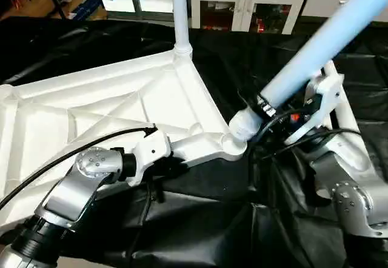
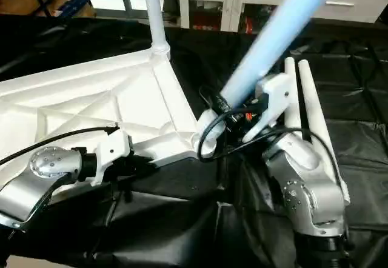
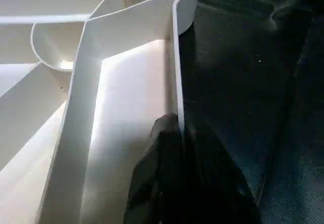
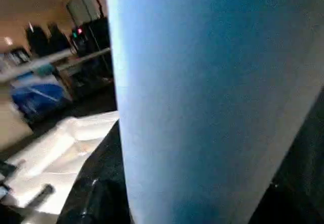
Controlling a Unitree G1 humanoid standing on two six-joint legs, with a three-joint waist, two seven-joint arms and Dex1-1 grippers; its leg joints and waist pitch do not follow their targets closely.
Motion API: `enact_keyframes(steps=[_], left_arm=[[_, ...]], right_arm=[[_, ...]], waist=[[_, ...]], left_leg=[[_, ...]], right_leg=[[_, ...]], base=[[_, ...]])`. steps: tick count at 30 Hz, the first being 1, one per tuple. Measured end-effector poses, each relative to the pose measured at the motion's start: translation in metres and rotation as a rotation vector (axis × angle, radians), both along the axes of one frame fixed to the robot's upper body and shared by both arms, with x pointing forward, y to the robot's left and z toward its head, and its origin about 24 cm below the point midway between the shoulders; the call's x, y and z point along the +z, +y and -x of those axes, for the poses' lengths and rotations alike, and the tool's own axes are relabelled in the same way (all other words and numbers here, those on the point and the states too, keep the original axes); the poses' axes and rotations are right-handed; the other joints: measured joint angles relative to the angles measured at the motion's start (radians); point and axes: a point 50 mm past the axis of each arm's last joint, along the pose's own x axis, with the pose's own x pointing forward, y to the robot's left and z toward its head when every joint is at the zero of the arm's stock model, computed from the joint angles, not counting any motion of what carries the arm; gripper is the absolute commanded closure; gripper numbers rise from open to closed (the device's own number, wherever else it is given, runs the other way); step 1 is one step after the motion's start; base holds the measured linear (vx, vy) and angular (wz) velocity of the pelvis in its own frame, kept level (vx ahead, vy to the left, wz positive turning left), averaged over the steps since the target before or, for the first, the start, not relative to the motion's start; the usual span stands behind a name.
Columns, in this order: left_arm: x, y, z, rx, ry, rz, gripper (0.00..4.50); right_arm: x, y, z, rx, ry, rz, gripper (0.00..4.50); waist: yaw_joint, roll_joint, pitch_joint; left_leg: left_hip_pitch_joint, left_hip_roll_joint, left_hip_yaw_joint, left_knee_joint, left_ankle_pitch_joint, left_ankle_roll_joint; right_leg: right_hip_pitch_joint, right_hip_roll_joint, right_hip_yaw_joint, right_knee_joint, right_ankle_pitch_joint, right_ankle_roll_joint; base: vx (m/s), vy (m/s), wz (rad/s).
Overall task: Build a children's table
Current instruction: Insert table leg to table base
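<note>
One leg (image 1: 180,13) already stood upright at the tabletop's (image 1: 91,110) far corner, upper middle of frame, while the right gripper (image 1: 267,107) clamped a second, tilted leg (image 1: 321,43) over the near socket (image 1: 233,147), the left gripper (image 3: 177,148) pinching the rim and two legs (image 2: 306,98) waiting at right.

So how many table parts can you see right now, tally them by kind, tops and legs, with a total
Tabletop: 1, lying underside up.
Legs: 4, namely one upright in the far corner socket, one tilted in the right gripper with its end at the near socket, and two lying on the black cloth by the right arm.
Total: 5 parts.
</note>
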Motion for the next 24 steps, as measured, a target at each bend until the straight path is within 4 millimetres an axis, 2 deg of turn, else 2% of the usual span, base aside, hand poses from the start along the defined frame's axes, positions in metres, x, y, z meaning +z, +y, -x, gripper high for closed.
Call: enact_keyframes(steps=[3,8,12,14,18,24], left_arm=[[0.001,0.000,0.000,-0.003,0.005,0.005,4.45],[0.004,0.000,0.002,0.000,0.002,0.011,4.50],[0.005,0.001,0.007,-0.001,0.002,0.015,4.50],[0.005,0.002,0.010,0.000,0.005,0.019,4.50],[0.005,0.002,0.016,0.003,0.016,0.027,4.50],[0.006,0.003,0.018,0.006,0.018,0.032,4.50]], right_arm=[[-0.003,-0.009,-0.002,0.014,0.059,-0.062,2.72],[0.016,-0.022,-0.006,0.088,0.087,-0.246,2.72],[0.021,-0.024,-0.001,0.186,0.149,-0.370,2.72],[0.029,-0.025,0.004,0.264,0.169,-0.492,2.72],[0.057,-0.035,0.017,0.447,0.092,-0.779,2.72],[0.081,-0.037,0.035,0.631,-0.053,-0.948,2.72]], waist=[[0.000,-0.001,0.001],[-0.002,-0.007,0.005],[-0.001,-0.010,0.007],[0.000,-0.011,0.007],[0.003,-0.011,0.007],[0.004,-0.013,0.008]], left_leg=[[0.000,0.000,0.001,-0.002,0.000,0.000],[0.000,0.000,0.002,-0.006,0.002,0.001],[0.000,0.000,0.003,-0.013,0.002,0.001],[-0.001,0.000,0.005,-0.019,0.002,0.001],[-0.001,-0.001,0.006,-0.027,0.002,0.001],[-0.006,-0.001,0.006,-0.029,0.002,0.002]], right_leg=[[-0.001,0.000,0.000,0.000,0.000,0.001],[-0.002,0.000,0.000,-0.001,-0.002,0.003],[-0.004,0.000,0.000,-0.006,-0.003,0.006],[-0.005,0.000,0.000,-0.010,-0.004,0.007],[-0.007,0.000,0.000,-0.016,-0.006,0.009],[-0.014,0.000,0.000,-0.015,-0.007,0.010]], base=[[0.000,0.000,0.00],[0.000,0.000,0.00],[0.000,0.000,0.00],[0.000,0.000,0.00],[0.000,0.000,0.00],[0.000,0.000,0.00]])
